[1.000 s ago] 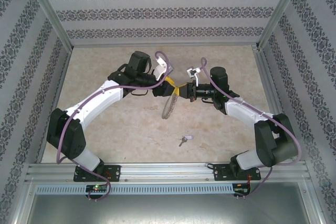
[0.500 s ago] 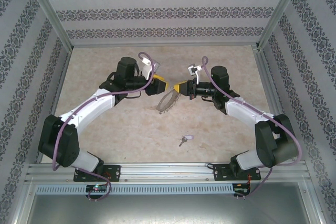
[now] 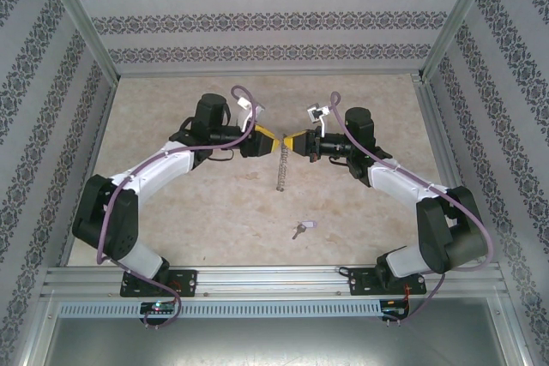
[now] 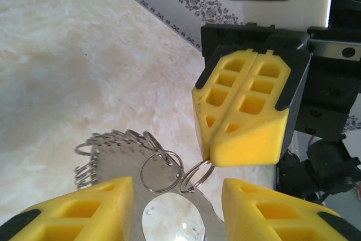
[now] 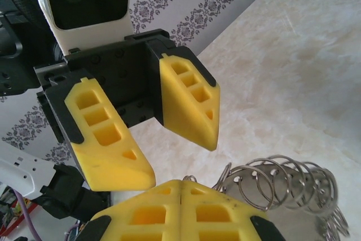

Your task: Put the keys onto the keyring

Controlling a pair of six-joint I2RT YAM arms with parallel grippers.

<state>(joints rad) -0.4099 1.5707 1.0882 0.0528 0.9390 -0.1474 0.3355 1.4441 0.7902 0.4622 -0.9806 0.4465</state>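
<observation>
The keyring [image 3: 280, 169], a flat grey metal hoop fringed with many small silvery split rings, hangs edge-on between the two grippers above the table. My right gripper [image 3: 292, 142] is shut on one small split ring at the hoop's rim [image 4: 198, 174]. In the left wrist view the right gripper [image 4: 217, 150] points down at the keyring [image 4: 113, 162]. My left gripper [image 4: 179, 183] is open, its yellow fingers [image 4: 79, 213] just short of the hoop. Seen from the right wrist, the left gripper [image 5: 180, 159] has bare table between its fingers, beside the keyring [image 5: 285, 187]. The key [image 3: 300, 228] with its pale tag lies on the table nearer the front.
Patterned walls close the table on three sides. An aluminium rail [image 3: 274, 279] carries both arm bases along the front edge. Marbled beige tabletop [image 3: 214, 212] lies open around the key.
The left gripper pulled back to the left, then came in again close to the right gripper's tips. The keyring swung from a tilted pose to hanging edge-on. The right gripper kept its grip.
</observation>
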